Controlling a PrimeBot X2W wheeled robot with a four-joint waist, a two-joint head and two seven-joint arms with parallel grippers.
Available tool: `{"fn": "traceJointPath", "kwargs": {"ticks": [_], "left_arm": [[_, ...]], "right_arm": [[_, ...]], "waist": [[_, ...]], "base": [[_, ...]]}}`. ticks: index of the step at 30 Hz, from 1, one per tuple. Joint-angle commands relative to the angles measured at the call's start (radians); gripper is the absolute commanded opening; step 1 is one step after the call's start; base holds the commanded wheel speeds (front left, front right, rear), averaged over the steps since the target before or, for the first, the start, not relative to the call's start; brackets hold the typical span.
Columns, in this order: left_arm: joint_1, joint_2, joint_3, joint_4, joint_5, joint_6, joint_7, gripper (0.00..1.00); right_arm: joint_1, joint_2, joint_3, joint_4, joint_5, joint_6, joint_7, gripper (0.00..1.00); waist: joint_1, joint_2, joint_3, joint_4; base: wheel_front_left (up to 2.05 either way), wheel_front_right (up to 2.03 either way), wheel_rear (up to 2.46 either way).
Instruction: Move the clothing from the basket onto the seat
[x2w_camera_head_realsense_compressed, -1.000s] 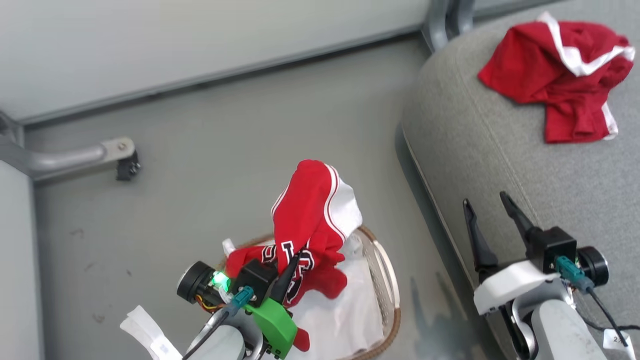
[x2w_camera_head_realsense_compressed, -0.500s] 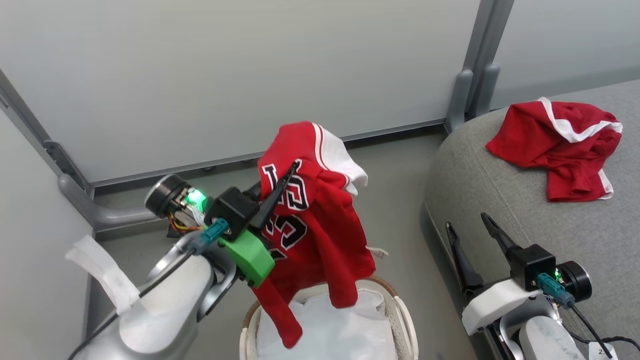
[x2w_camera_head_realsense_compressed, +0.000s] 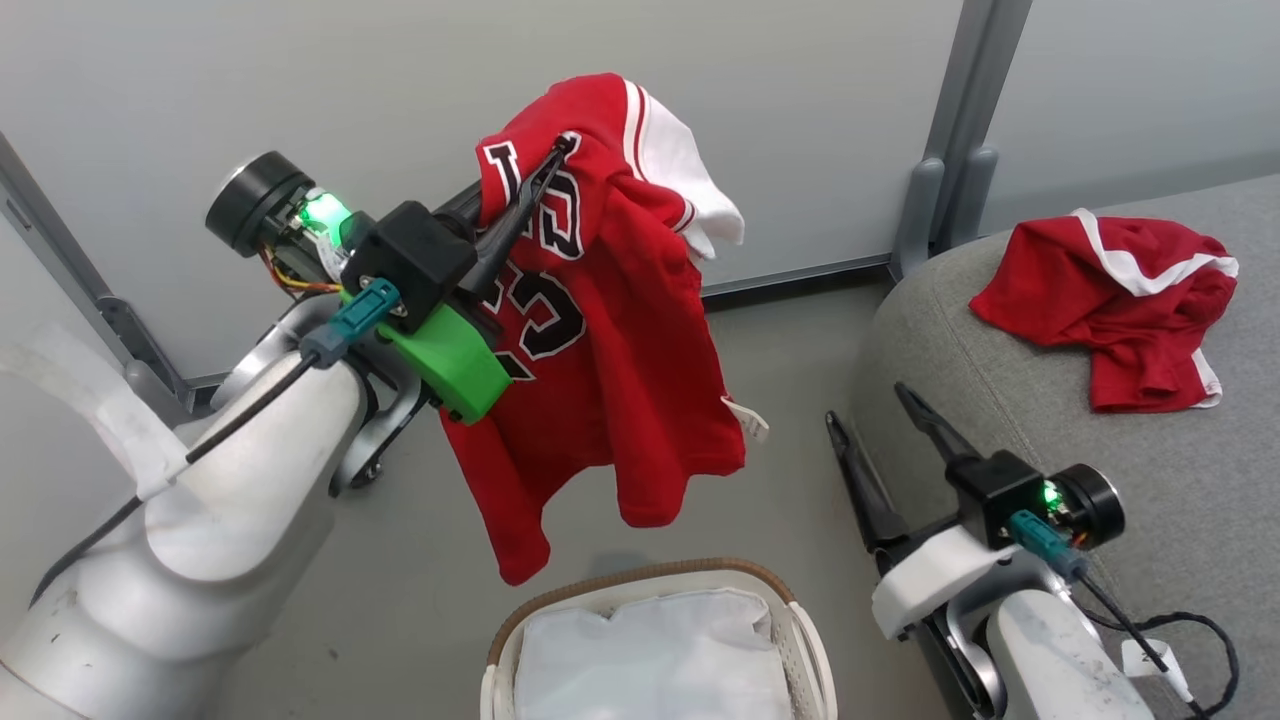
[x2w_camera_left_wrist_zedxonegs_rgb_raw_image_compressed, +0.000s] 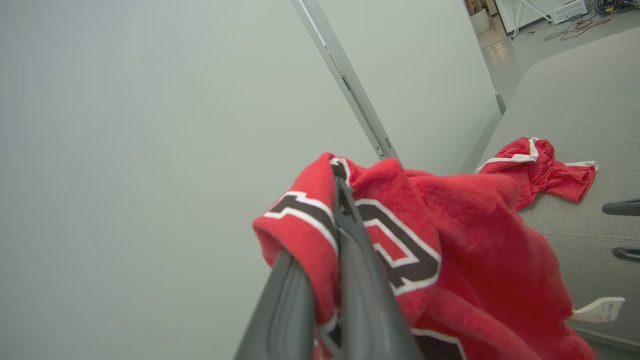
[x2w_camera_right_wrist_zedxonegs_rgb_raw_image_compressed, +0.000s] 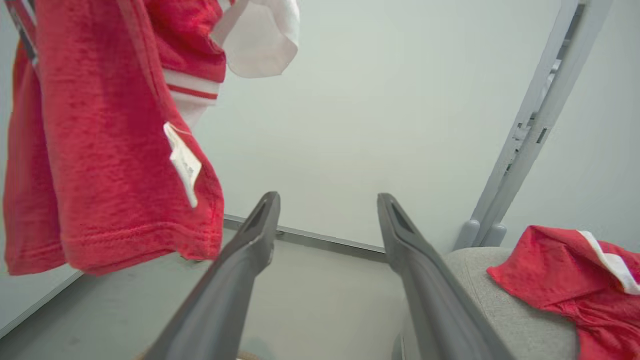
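Observation:
My left gripper (x2w_camera_head_realsense_compressed: 562, 148) is shut on a fold of a red jersey (x2w_camera_head_realsense_compressed: 600, 350) with black-and-white lettering, which hangs free in the air above the basket (x2w_camera_head_realsense_compressed: 640, 578). The left wrist view shows the dark fingers (x2w_camera_left_wrist_zedxonegs_rgb_raw_image_compressed: 350, 235) pinching the lettered cloth (x2w_camera_left_wrist_zedxonegs_rgb_raw_image_compressed: 450, 240). Inside the basket lies its white liner (x2w_camera_head_realsense_compressed: 655, 650). A second red garment with white trim (x2w_camera_head_realsense_compressed: 1110, 300) lies crumpled on the grey seat (x2w_camera_head_realsense_compressed: 1150, 500) at the right. My right gripper (x2w_camera_head_realsense_compressed: 865, 405) stands open and empty beside the seat's edge, with the jersey (x2w_camera_right_wrist_zedxonegs_rgb_raw_image_compressed: 100, 150) hanging to its left.
Pale grey wall panels rise behind, joined by a metal post (x2w_camera_head_realsense_compressed: 950, 150) at the seat's far corner. Grey floor (x2w_camera_head_realsense_compressed: 780, 340) lies between the wall, basket and seat. A white tag (x2w_camera_head_realsense_compressed: 748, 420) dangles from the jersey's hem.
The left arm has raised the jersey from the basket to well above it, so it now hangs clear. The head camera has tilted up. The right gripper stays open.

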Motion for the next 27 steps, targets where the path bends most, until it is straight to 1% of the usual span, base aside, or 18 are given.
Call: {"fn": "traceJointPath", "kwargs": {"ticks": [1, 7, 15, 19, 26, 27], "left_arm": [[-0.024, 0.007, -0.004, 0.004, -0.008, 0.001, -0.01, 0.0], [-0.062, -0.005, -0.031, 0.019, -0.029, 0.001, -0.03, 0.0], [-0.08, -0.021, -0.088, 0.013, -0.047, 0.001, -0.045, 0.0], [-0.082, -0.033, -0.113, 0.015, -0.052, 0.001, -0.052, 0.0], [-0.08, -0.049, -0.148, 0.008, -0.069, 0.001, -0.061, 0.0], [-0.078, -0.05, -0.153, 0.007, -0.075, 0.001, -0.06, 0.0]], "right_arm": [[-0.015, -0.003, 0.027, 0.003, 0.003, -0.001, -0.002, 1.0], [-0.066, -0.004, 0.175, 0.032, 0.012, -0.001, -0.002, 1.0], [-0.17, -0.003, 0.295, 0.102, 0.008, -0.001, -0.002, 1.0], [-0.222, -0.003, 0.354, 0.134, 0.033, -0.001, -0.002, 1.0], [-0.28, -0.003, 0.413, 0.185, 0.08, -0.001, -0.002, 1.0], [-0.288, -0.003, 0.424, 0.192, 0.089, -0.001, -0.002, 0.8]], "waist": [[0.0001, 0.0, 0.001, 0.0], [0.0001, 0.0, -0.004, 0.012], [0.0001, 0.0, -0.013, 0.038], [0.0001, 0.0, -0.015, 0.049], [0.0001, 0.0, -0.019, 0.068], [0.0001, 0.0, -0.019, 0.07]], "base": [[0.0, 0.0, 0.0], [0.0, 0.0, 0.0], [0.0, 0.0, 0.0], [0.0, 0.0, 0.0], [0.0, 0.0, 0.0], [0.0, 0.0, 0.0]]}}
